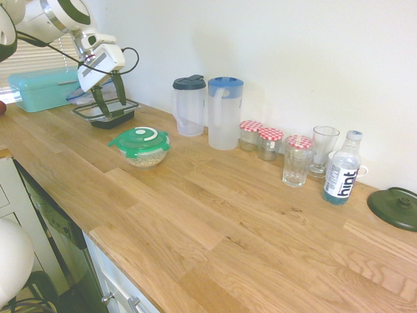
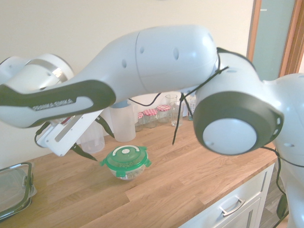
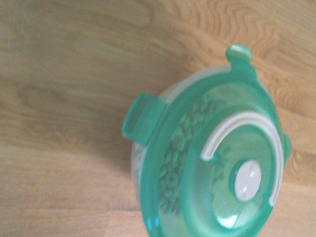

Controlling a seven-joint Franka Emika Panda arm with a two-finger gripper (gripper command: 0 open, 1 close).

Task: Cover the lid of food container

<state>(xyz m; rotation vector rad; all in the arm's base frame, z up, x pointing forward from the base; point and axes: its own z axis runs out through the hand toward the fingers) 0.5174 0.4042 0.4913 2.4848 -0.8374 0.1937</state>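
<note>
Arm and gripper [image 2: 105,141]: we see the fingers apart, holding nothing, raised beside the covered bowl.
Food container [image 1: 147,158]: we find the clear bowl of grains on the wooden counter [image 1: 215,215], near the two pitchers.
Lid [image 1: 139,141]: we observe it resting over the bowl, its tabs flared outward.
Step in hand: we judge the covering done and the release complete.
Next move: we need only clear the arm, or press the lid if it sits loose.

Kitchen: wooden worktop [image 1: 215,222], drawer [image 1: 120,287], pitchers [image 1: 225,120], glass jars [image 1: 268,149].
</note>
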